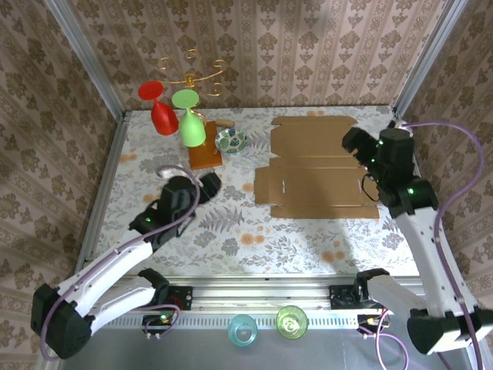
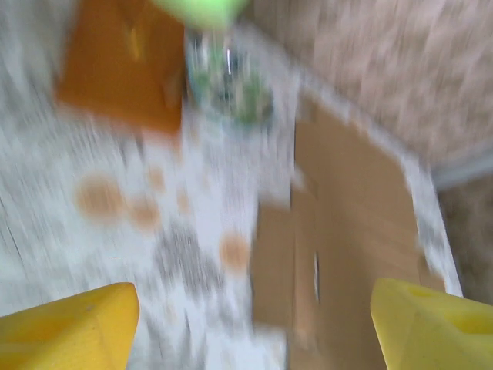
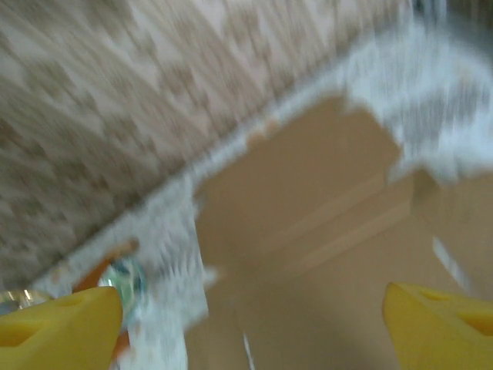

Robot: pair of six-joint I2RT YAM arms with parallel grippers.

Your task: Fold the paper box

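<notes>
Table (image 1: 231, 231), paper box (image 1: 316, 166) flat, wooden board (image 1: 205, 154), bowl (image 1: 230, 140) beside, left tool (image 2: 254, 327) and right tool (image 3: 254, 327) spread apart

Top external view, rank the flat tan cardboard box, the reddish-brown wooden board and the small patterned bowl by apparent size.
1. Flat tan cardboard box, clearly largest.
2. Reddish-brown wooden board.
3. Small patterned bowl, smallest.

The left arm (image 1: 108, 271) and right arm (image 1: 429, 247) have white shells on the long links and black housings at the joints and bases. A thin purple cable (image 1: 454, 177) loops along each arm. Small green lights (image 1: 412, 187) glow near the wrists. The left gripper (image 2: 254, 308) and right gripper (image 3: 253, 308) have blunt yellow fingers (image 2: 69, 327).
</notes>
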